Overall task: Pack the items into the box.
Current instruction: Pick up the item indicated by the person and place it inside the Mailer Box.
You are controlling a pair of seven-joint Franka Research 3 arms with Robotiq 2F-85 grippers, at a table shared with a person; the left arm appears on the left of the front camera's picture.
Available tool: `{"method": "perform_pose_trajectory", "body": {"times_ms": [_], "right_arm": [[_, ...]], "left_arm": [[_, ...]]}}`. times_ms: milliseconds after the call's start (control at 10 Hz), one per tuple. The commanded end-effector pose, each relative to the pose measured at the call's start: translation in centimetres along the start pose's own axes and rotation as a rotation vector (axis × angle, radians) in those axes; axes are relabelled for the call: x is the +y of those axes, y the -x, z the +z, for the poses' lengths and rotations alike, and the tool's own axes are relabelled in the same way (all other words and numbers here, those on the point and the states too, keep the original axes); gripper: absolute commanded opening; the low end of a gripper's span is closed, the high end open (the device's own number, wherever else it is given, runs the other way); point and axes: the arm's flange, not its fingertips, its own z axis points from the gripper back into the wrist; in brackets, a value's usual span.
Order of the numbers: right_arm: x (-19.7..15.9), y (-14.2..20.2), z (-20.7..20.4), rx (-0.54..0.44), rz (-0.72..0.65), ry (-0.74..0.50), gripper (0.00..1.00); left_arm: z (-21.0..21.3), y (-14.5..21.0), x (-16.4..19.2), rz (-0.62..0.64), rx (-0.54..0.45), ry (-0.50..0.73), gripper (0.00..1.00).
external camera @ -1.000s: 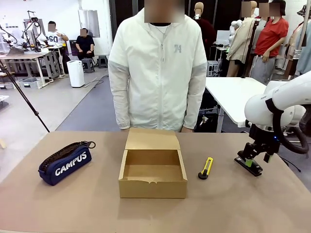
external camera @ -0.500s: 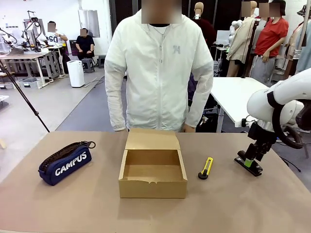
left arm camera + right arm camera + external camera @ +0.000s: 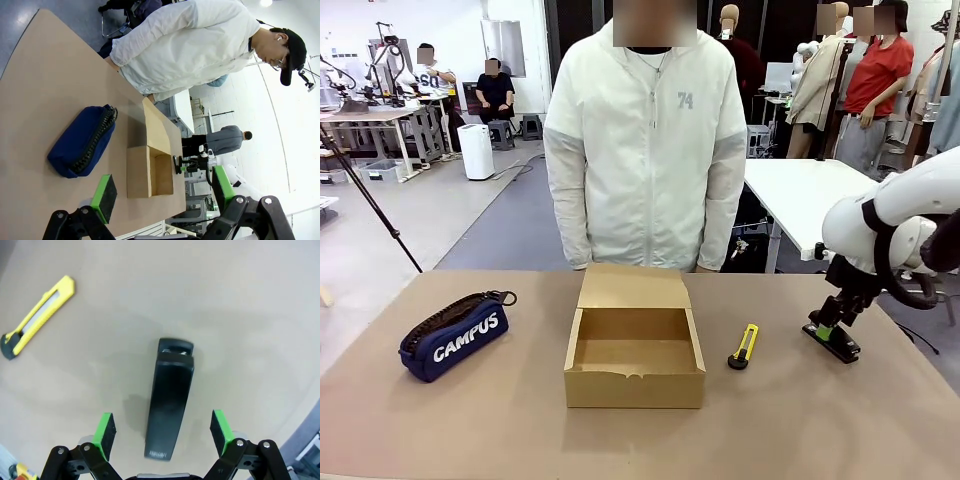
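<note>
1. My right gripper (image 3: pixel 162 430) hung with its jaws wide apart, holding nothing. Its green pads flanked the black stapler (image 3: pixel 170 390), which lay flat on the table (image 3: pixel 250 315) just below.
2. I judged this the first pick. The next move called for lowering and closing across the stapler's narrow body.
3. The utility knife (image 3: pixel 37 322) lay nearby, then the open, empty box (image 3: pixel 634 385), and the pouch (image 3: pixel 455 335) beyond it.
4. My left gripper (image 3: pixel 164 187) was spread wide too, and empty.
</note>
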Motion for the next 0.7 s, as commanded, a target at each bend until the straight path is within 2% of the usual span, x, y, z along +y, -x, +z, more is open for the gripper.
{"method": "perform_pose_trajectory", "body": {"times_ms": [0,300,400,500,600], "right_arm": [[0.5,-0.3,-2.0,-0.026,-0.027,0.052,1.0],[0.4,-0.3,-3.2,0.016,-0.064,0.079,1.0],[0.4,-0.4,-3.2,0.017,-0.058,0.07,0.44],[0.5,-0.3,-3.1,0.013,-0.054,0.067,0.0],[0.4,-0.3,-3.3,0.025,-0.069,0.092,0.0]], "left_arm": [[0.0,-0.1,-0.1,-0.001,-0.005,0.018,1.0],[0.0,-0.1,-0.1,-0.001,-0.005,0.018,1.0],[0.0,-0.1,-0.1,-0.001,-0.005,0.018,1.0],[0.0,-0.1,-0.1,-0.001,-0.005,0.018,1.0],[0.0,-0.1,-0.1,-0.001,-0.005,0.018,1.0]]}}
